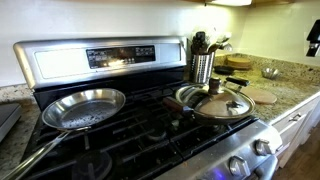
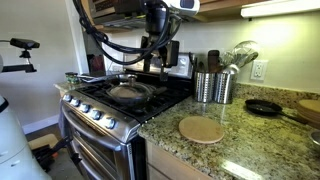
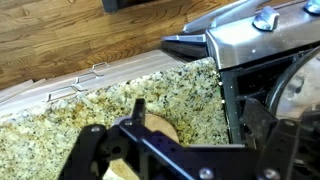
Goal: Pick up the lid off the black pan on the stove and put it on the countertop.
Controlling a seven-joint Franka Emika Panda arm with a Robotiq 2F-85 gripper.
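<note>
Apart from pincer (image 3: 168, 150), lid (image 1: 224, 103) on pan (image 1: 182, 101)

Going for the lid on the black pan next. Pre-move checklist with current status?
1. Lid seated on the black pan: ok.
2. Knob uncovered and reachable from above: ok.
3. Gripper jaws open and empty: ok, per wrist view.
4. Gripper lined up over the knob: not ok; wrist view shows only countertop and the stove edge, and the lid's rim at the right.
5. Bare countertop for set-down: ok, beside the wooden disc.
6. Clearance from the utensil holder behind the pan: cannot tell.
</note>
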